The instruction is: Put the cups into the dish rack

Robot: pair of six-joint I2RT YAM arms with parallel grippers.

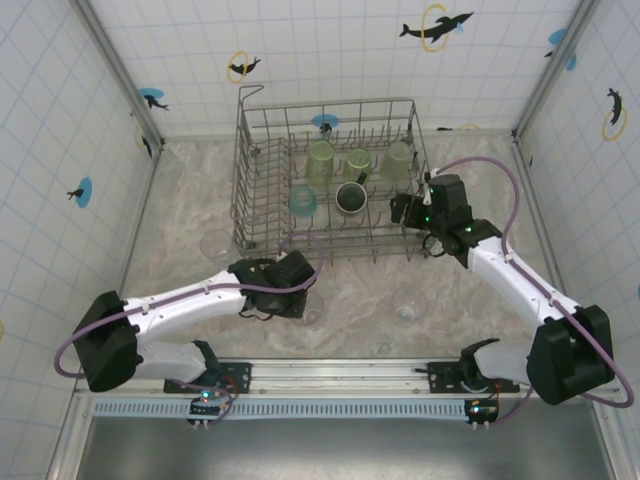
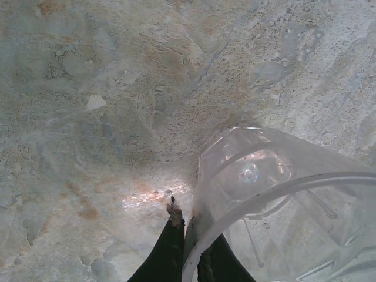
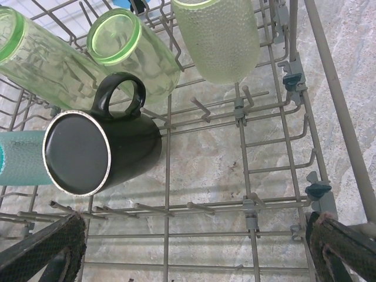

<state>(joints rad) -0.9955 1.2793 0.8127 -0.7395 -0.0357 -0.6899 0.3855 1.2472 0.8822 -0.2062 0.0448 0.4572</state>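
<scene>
- Left fingers (image 2: 167, 258) pinch the rim of a clear cup (image 2: 264, 176) on the tabletop (image 2: 88, 117).
- Right fingers (image 3: 50, 247) are spread wide, empty, over the rack (image 3: 247, 205).
- Rack holds mug (image 3: 117, 147), green tumblers (image 3: 217, 35), teal cup (image 3: 17, 158).

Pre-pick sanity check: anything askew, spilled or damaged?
No spill or damage. Only oddity: the black mug in the dish rack lies tilted, base facing up toward the cameras, inverted. The clear cup in the left gripper looks intact.
</scene>
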